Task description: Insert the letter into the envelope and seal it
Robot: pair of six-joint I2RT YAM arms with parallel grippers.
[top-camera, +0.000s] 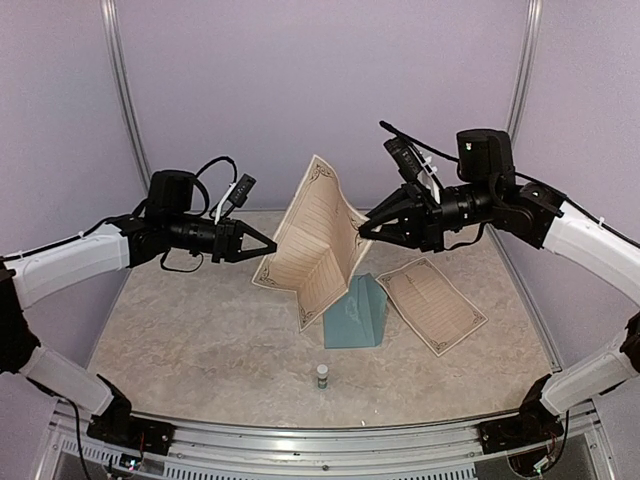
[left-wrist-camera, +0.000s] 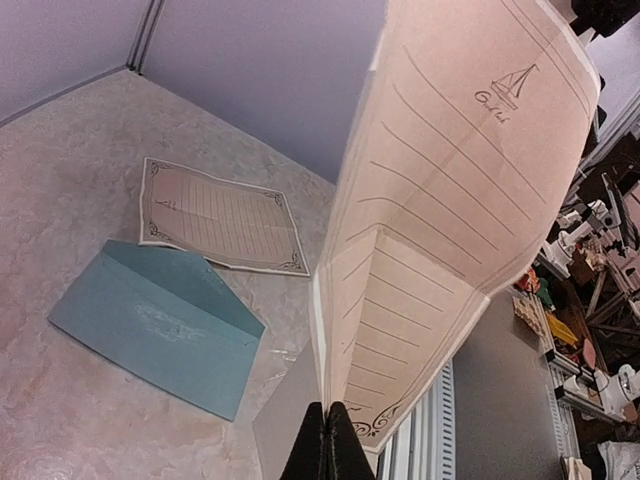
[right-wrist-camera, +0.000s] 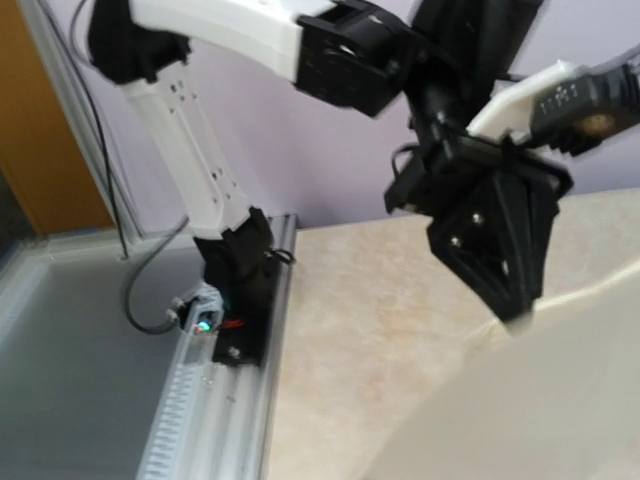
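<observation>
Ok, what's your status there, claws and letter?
Left claw shut on the letter, held aloft; right claw opening at its edge. Envelope lying flat, flap open. Second sheet beside it.

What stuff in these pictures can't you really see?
- The envelope: in the top view, the held letter covers part of its left side.
- The glue stick: in the top view, too small to read its label.
- The right gripper: in the right wrist view, its fingers don't show, and the picture is blurry.
- The letter's top: in the left wrist view, cut off by the picture's edge.
</observation>
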